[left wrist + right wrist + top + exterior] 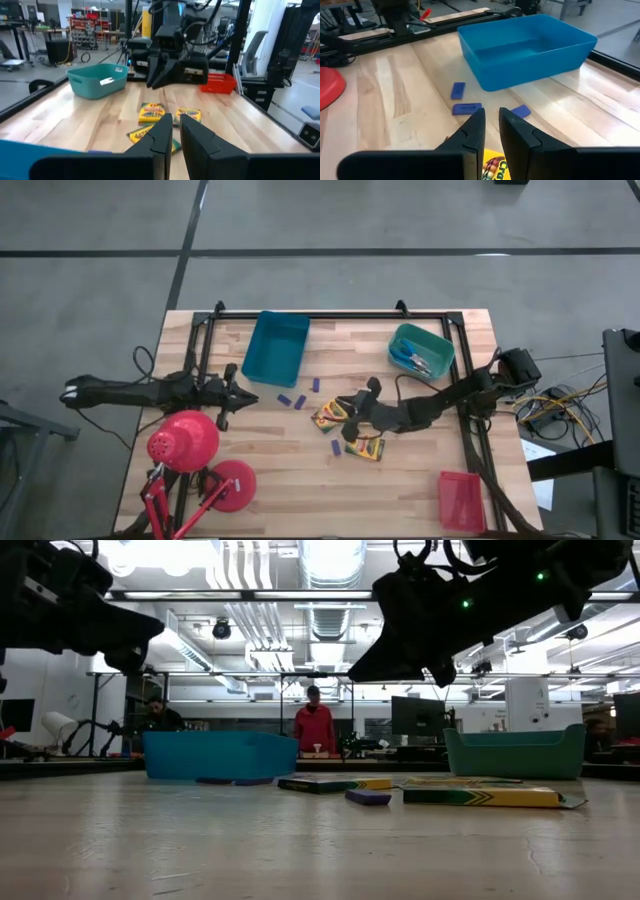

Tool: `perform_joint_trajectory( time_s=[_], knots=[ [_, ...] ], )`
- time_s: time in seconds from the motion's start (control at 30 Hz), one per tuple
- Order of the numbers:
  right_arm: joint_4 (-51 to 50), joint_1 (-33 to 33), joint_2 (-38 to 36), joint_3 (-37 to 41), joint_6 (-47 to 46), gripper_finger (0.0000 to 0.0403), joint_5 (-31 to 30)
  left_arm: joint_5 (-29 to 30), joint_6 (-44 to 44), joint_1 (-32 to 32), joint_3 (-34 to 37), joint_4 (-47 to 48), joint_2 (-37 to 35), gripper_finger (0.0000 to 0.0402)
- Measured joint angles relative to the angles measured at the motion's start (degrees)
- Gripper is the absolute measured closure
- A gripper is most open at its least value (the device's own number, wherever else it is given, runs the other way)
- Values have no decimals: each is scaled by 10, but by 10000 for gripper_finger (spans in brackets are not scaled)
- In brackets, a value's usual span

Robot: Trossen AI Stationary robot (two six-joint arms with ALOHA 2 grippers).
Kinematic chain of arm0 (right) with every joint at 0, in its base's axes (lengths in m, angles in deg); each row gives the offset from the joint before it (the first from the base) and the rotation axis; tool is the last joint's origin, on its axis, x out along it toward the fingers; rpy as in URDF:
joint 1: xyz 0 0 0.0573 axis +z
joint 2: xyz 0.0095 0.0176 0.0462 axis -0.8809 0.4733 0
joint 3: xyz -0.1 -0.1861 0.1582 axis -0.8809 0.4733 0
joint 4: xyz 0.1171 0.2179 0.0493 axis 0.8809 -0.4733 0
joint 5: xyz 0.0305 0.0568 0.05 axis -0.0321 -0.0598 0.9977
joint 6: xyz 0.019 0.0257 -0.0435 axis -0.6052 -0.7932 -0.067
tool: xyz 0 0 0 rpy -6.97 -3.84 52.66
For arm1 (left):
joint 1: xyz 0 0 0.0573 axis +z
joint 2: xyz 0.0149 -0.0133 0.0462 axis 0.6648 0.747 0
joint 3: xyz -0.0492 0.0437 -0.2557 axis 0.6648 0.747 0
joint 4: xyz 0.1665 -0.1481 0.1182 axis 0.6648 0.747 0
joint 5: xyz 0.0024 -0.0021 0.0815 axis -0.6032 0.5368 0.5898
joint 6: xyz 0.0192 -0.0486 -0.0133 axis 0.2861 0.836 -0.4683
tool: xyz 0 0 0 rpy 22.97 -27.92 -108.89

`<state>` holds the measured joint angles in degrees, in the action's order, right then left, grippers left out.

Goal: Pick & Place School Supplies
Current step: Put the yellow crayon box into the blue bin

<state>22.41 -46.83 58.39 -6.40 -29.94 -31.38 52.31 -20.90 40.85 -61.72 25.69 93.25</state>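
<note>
Three yellow crayon boxes lie flat on the wooden table: one [328, 416], one [365, 448], and one [151, 112] below my right gripper. Small purple sticks [291, 401] lie scattered between them and the blue tray. Blue-handled scissors [412, 360] lie in the teal tray. My right gripper [352, 408] hovers above the boxes, clear of the table [438, 670], shut with nothing between its fingers [491, 130]. My left gripper [240, 397] waits at the table's left, level and slightly open.
A blue tray [275, 345] stands at the far middle, a teal tray [437, 340] at the far right and a red tray [460, 500] at the near right. A red desk lamp [185, 442] fills the near left corner. People stand in the room beyond.
</note>
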Motion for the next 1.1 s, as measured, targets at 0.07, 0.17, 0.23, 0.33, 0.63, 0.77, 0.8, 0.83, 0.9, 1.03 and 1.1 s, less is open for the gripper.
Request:
perform_joint_trajectory(
  time_s=[0.07, 0.17, 0.23, 0.33, 0.63, 0.77, 0.8, 0.83, 0.9, 1.03, 1.1],
  knots=[
    [0, -1, 0, 0, -1, 351, 0, 0, 4, 0, 0, -21, 21, 362],
    [0, -2, 0, 0, -2, 351, 0, 0, 4, 0, -6, -28, 52, 362],
    [0, -2, 0, 0, -2, 351, 0, 0, -2, 0, -24, -28, 75, 363],
    [0, -4, 0, 0, -2, 351, 0, 0, -30, 0, -51, -28, 110, 362],
    [0, -3, -1, 0, -2, 351, 0, 14, -58, 3, -124, -5, 227, 362],
    [1, -3, -1, 0, -2, 351, 0, 34, -31, 4, -150, -6, 285, 360],
    [1, -3, -1, 0, -2, 351, 0, 46, -14, 4, -159, -5, 299, 360],
    [1, -3, -1, 0, -2, 351, 0, 60, 0, 5, -169, -4, 314, 361],
    [0, -4, -1, 0, -1, 351, 0, 79, 26, 5, -193, -6, 342, 362],
    [1, -6, -1, 0, -6, 351, 0, 74, 38, 7, -248, -6, 401, 360],
    [1, -7, -1, -1, -9, 351, 0, 67, 33, 7, -274, -4, 432, 360]
  ],
)
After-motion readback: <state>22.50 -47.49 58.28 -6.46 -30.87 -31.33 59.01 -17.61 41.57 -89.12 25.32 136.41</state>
